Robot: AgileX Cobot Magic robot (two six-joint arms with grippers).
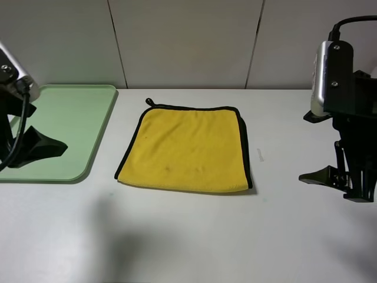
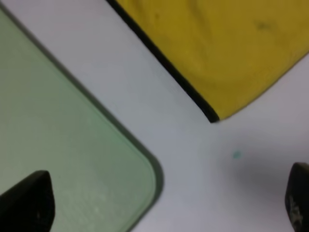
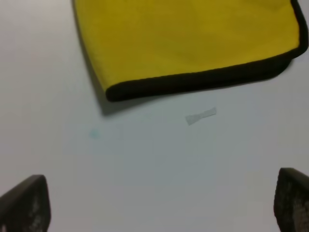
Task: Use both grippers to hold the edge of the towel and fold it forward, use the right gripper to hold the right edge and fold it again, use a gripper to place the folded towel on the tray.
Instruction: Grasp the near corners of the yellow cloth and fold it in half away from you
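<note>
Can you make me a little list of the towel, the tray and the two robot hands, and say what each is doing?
towel: yellow, black-trimmed, flat on the white table, untouched
tray: pale green, left of the towel, a gap between them
left gripper: open, hovering by the tray's corner, holding nothing
right gripper: open, over bare table right of the towel, holding nothing

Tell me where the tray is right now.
In the exterior high view the tray lies on the left of the table, apart from the towel to its right, with the left gripper hanging above its near corner.
</note>
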